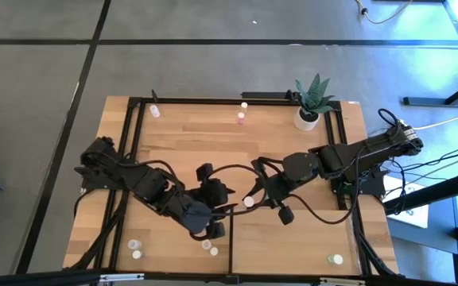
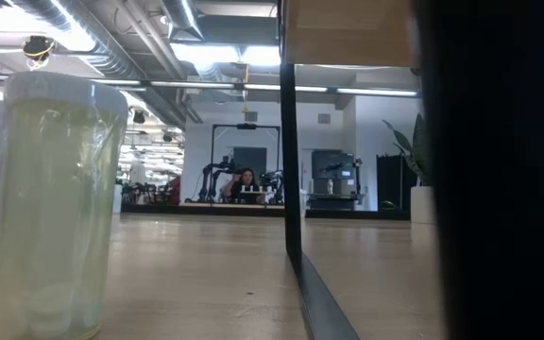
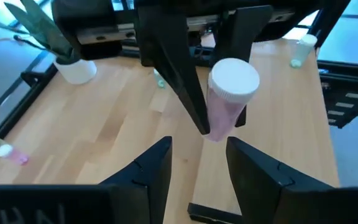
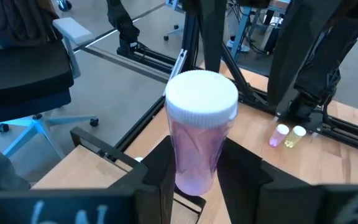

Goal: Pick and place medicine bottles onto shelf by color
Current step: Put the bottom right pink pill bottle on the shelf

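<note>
Handover, most likely, is the step in hand: both arms meet at table centre over one pink bottle (image 4: 201,134), white cap up. Right gripper (image 1: 254,199) reaches in from 3 o'clock and holds the bottle upright between its fingers (image 4: 244,165), closed snug on the pink body just below the cap. My read is that upright and raised off the wood is so the other arm can take it cleanly.

Left gripper (image 1: 215,208) comes from 9 o'clock, nose pointed at the bottle. Its fingers (image 3: 148,165) are partly open, empty, nothing touching; in the left wrist view the same bottle hangs just beyond the gap.

Other bottles sit scattered:
- two (image 1: 136,249) near the 7 o'clock corner
- two (image 1: 210,249) at 6 o'clock
- one (image 1: 336,259) at 5 o'clock
- a pink one (image 1: 242,118) at 12 o'clock
- one (image 1: 155,110) at 11 o'clock
- a pale yellow one (image 2: 55,203) close to the low camera

Plant pot (image 1: 307,119) stands at 1 o'clock. Shelf: cannot pick it out for certain; a dark frame (image 1: 229,100) edges the tabletop.
</note>
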You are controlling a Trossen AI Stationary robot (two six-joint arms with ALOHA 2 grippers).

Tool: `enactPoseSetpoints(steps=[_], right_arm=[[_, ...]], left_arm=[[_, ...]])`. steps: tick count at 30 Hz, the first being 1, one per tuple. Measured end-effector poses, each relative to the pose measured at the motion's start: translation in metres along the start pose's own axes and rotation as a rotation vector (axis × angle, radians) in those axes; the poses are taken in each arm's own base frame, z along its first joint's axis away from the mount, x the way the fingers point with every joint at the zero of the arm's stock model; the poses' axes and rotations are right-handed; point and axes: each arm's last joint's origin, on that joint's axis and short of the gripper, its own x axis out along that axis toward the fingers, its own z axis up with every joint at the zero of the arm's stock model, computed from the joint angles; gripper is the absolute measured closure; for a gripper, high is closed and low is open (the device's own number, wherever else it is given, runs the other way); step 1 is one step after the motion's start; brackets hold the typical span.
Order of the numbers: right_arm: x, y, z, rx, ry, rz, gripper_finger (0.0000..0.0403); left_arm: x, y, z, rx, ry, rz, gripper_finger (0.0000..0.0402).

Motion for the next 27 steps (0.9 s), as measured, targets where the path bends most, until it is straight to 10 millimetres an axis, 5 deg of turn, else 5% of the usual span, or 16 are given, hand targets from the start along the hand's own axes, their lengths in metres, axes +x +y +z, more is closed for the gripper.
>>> enactPoseSetpoints(steps=[27], right_arm=[[0.000, 0.002, -0.002, 0.003, 0.019, 0.019, 0.0299]], left_arm=[[-0.002, -0.003, 0.014, 0.044, -0.101, -0.075, 0.0256]])
